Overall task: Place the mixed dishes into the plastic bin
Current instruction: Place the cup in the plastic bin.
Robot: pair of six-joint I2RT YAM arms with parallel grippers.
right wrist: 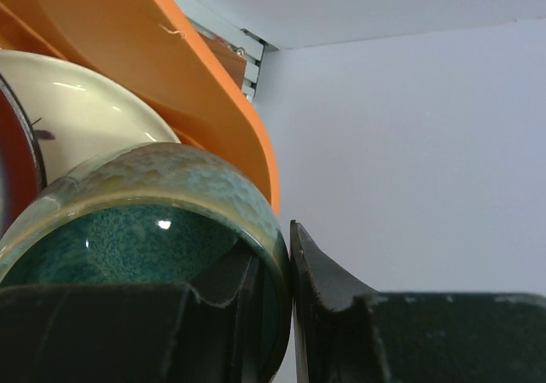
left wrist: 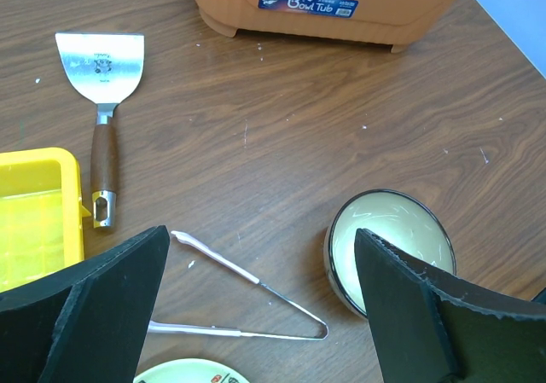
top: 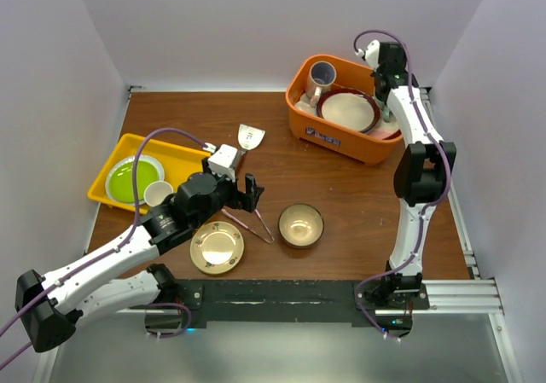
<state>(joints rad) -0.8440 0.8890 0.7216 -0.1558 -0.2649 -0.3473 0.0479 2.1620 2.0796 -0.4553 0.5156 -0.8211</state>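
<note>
A robot lab cell: plain white walls (top: 256, 25) box in a wooden table (top: 358, 195) with an aluminium rail (top: 452, 291)

- Black base rail (top: 281, 293): flat and matte, with an arm mounted at each end.
- Left arm (top: 94, 279), at the rail's left end: rounded white link shells and chunky black joint housings.
- Right arm (top: 415, 229), at the rail's right end: slim white links with a bulky black housing (top: 422, 171) partway along.
- Purple cables (top: 162, 134): one runs along each arm from the rail and bows out in loose loops.
- Left gripper (top: 247, 192): black body with a white boxy camera block (top: 223, 159) on its side away from the rail.
- Its fingers (left wrist: 102, 315): black wedge-shaped pads, matte, with rough edges.
- Right gripper (right wrist: 275, 246): the same black fingers (right wrist: 341, 315), with ragged edges.
</note>
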